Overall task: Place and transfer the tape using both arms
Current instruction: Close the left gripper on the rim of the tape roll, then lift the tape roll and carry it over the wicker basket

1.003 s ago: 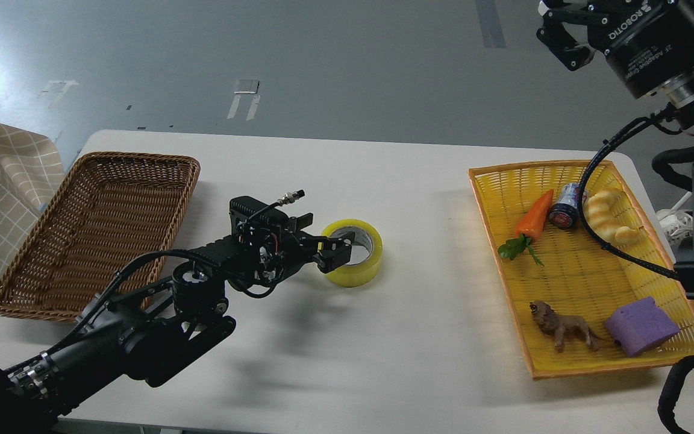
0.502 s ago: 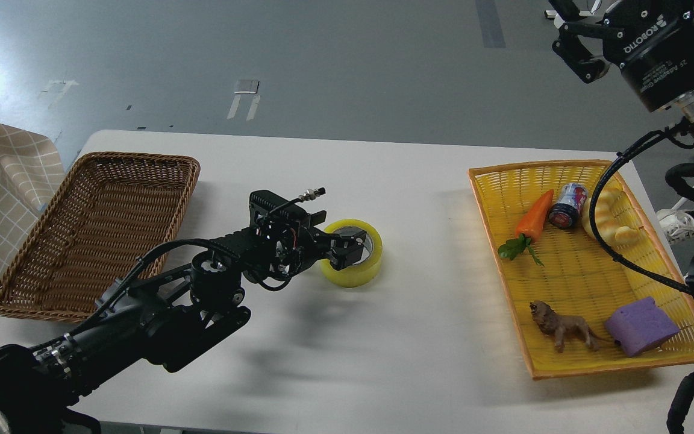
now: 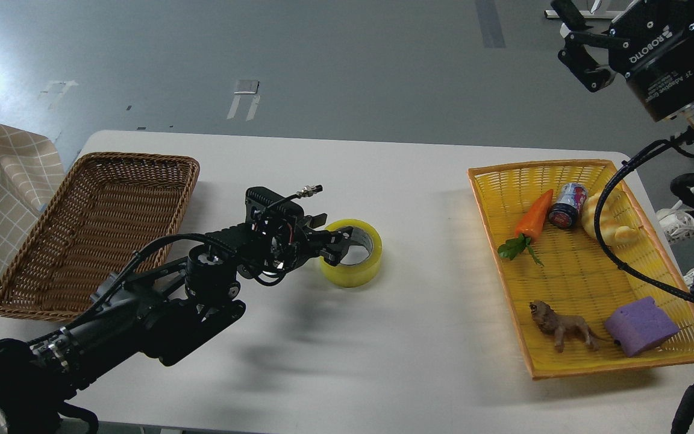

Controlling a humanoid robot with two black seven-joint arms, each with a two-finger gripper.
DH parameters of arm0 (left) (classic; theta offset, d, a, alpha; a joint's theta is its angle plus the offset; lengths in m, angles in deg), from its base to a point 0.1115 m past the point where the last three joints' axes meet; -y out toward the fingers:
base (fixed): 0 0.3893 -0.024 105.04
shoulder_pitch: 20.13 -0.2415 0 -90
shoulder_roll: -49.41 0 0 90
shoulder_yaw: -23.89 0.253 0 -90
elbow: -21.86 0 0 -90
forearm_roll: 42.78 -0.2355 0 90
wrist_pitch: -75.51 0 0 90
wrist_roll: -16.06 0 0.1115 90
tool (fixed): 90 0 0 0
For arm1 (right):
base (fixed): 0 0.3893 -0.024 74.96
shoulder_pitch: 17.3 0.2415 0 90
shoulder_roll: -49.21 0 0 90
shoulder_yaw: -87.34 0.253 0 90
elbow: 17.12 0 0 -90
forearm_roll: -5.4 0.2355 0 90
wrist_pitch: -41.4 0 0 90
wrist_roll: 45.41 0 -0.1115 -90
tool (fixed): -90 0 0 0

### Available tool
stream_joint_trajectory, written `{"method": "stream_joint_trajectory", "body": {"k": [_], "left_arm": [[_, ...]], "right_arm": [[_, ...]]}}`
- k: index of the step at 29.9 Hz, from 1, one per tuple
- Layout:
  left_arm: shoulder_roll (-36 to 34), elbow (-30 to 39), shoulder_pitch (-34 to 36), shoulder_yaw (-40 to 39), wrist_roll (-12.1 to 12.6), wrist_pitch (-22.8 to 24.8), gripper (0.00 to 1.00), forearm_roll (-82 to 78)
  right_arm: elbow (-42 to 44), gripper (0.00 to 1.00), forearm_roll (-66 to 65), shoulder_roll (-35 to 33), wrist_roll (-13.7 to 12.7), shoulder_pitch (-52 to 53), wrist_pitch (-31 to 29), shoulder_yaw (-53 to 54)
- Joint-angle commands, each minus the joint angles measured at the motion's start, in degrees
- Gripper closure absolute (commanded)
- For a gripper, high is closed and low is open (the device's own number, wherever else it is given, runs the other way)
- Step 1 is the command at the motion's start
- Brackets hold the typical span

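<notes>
tape (image 3: 354, 261), mid-table, left gripper (image 3: 330, 248) at rim

i see the yellow tape roll (image 3: 354, 253) lying flat on the white surface (image 3: 383, 337), mid-frame, grey core hole facing up.

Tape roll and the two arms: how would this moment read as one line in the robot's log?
left gripper: at near rim of tape, grip unclear | right gripper: raised, open, empty | tape: flat on table, between baskets
</notes>
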Motion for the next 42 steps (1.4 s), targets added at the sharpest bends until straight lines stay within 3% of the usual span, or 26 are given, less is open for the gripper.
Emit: {"method": "stream_joint_trajectory", "body": {"k": [1,6,8,24,33,42], "left_arm": [[0.0,0.0,0.4,0.0,0.0,0.2,0.42,0.0],[-0.1,0.0,0.9,0.0,-0.4,0.3,0.43,0.0],[-0.1,0.0,0.9,0.0,-0.4,0.3,0.51,0.0],[-0.1,0.0,0.3,0.0,-0.7,0.3,0.52,0.0],[-0.3,-0.1,0.4,0.0,-0.7,2.4,0.83,0.0],[-0.3,-0.1,1.0,-0.1,-0.6,2.5,0.85,1.9]], "right_arm": [[0.0,0.0,-0.1,0.0,0.0,0.0,0.0,0.1],[0.0,0.0,-0.1,-0.4,0.0,-0.3,0.0,0.2],[0.0,0.0,-0.1,-0.4,0.0,-0.8,0.0,0.2],[-0.1,0.0,0.0,-0.4,0.0,-1.3,0.0,0.7],[-0.1,0.0,-0.1,-0.4,0.0,-1.9,0.0,0.9],[-0.1,0.0,-0.1,-0.4,0.0,-1.9,0.0,1.1]]}}
